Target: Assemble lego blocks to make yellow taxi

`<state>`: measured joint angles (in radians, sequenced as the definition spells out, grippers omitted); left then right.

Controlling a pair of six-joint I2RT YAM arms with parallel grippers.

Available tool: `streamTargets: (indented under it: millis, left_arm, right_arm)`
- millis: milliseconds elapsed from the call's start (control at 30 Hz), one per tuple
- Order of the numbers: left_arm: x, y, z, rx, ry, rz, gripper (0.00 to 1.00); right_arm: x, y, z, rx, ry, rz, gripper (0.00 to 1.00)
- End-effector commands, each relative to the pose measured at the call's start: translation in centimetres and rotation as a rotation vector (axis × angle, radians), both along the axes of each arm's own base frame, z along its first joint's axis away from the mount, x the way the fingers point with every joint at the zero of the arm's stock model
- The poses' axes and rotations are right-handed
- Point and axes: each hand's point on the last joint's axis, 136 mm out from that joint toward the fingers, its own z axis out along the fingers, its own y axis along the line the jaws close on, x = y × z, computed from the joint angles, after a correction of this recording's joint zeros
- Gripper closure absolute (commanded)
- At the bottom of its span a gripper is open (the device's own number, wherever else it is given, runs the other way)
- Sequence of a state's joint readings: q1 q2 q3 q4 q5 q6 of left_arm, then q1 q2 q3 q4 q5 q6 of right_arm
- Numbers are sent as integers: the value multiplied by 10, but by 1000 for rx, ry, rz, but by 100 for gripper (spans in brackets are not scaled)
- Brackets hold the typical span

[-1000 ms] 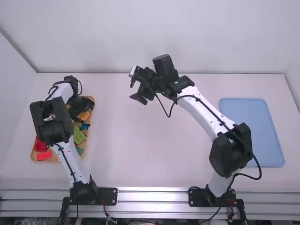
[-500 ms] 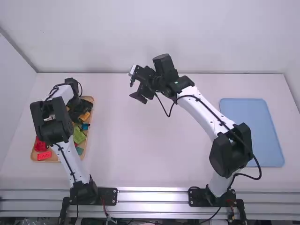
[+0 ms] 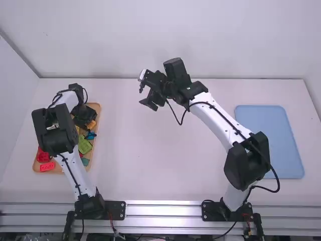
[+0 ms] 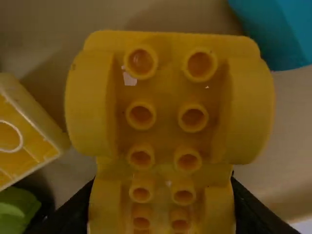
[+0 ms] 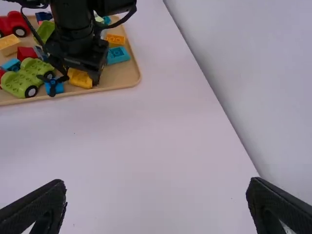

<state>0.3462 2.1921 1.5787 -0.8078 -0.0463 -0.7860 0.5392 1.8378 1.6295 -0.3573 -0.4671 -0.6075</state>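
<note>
"Jaws first: how did they stand?"

"The left gripper had its jaws closed on the yellow block, one against each side. The right gripper had its jaws wide apart over the desk."

"And where was that block?"

"At the tray, far left of the high view's frame, near the blue propeller block and the green wheeled block. I couldn't tell whether it touched the tray floor."

"What did the step ask for?"

"A clean lift, I'd judge: firm, even pressure, then straight up before any sideways travel, since neighbours could have snagged it. The hold was toward one end, so the free end might have dipped. Slowly was best, with the rounded sides watched for rolling."

"Which way did it point?"

"Its long axis ran along the gap between the jaws, square to the way they closed. The hollow studs faced the left wrist view, and the gripped end looked smaller there, so probably farther off. I couldn't tell front from back."
</note>
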Motion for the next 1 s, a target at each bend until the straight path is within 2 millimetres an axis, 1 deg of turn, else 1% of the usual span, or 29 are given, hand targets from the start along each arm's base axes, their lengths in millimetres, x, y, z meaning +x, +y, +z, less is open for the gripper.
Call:
streamTargets:
  millis: [0, 33, 100, 133, 200, 300, 333, 400, 467, 533, 600, 667, 733, 767, 800, 833, 867, 900, 933, 967]
  left_arm:
    - [-7, 2, -8, -5, 21, 2, 53]
    - [-5, 3, -8, -1, 11, -17, 53]
    - [2, 12, 2, 12, -7, -81, 57]
    - [3, 12, 4, 12, -7, -84, 57]
    - [5, 20, 26, 18, -11, -114, 60]
    - [9, 25, 51, 19, -28, -164, 61]
    - [11, 26, 63, 28, -33, -201, 61]
    - [14, 22, 81, 40, -46, -285, 61]
    - [18, 11, 100, 62, -64, -413, 61]
    - [23, 0, 111, 82, -83, -505, 62]
    - [29, -24, 126, 110, -110, -636, 62]
    - [30, -42, 134, 125, -125, -742, 64]
    - [30, -74, 140, 148, -145, -902, 64]
    - [29, -89, 140, 151, -152, -979, 63]
    - [25, -115, 138, 134, -163, -1129, 64]
    - [24, -127, 137, 121, -175, -1194, 66]
    - [21, -155, 133, 80, -207, -1325, 67]
    - [19, -168, 131, 58, -219, -1383, 67]
    - [13, -189, 126, 20, -232, -1484, 67]
    - [7, -203, 123, -5, -232, -1553, 67]
  right_arm:
    - [-2, -3, 6, 3, -8, -6, 1]
    - [-2, -3, 5, 1, -7, -6, 2]
    - [-3, -4, 4, -4, 1, -6, 1]
    - [-3, -4, 3, -4, 2, -6, 1]
    - [-3, -6, 2, -10, 9, -9, 1]
    - [1, -12, 0, -22, 8, -35, 2]
    - [3, -14, -1, -27, 8, -41, 1]
    - [3, -16, -1, -28, 13, -44, 1]
    - [5, -20, -1, -25, 15, -50, 2]
    - [7, -22, 0, -23, 17, -56, 2]
    - [9, -30, 3, -23, 17, -71, 1]
    - [8, -36, 7, -20, 25, -84, 1]
    - [7, -44, 15, -10, 39, -110, 1]
    - [7, -48, 18, -8, 41, -118, 1]
    - [7, -53, 21, -7, 40, -128, 2]
    - [7, -56, 22, -8, 42, -134, 2]
    - [6, -63, 26, -10, 45, -145, 2]
    - [4, -68, 27, -12, 48, -153, 1]
    - [3, -73, 28, -13, 52, -163, 1]
    - [1, -79, 29, -14, 53, -172, 2]
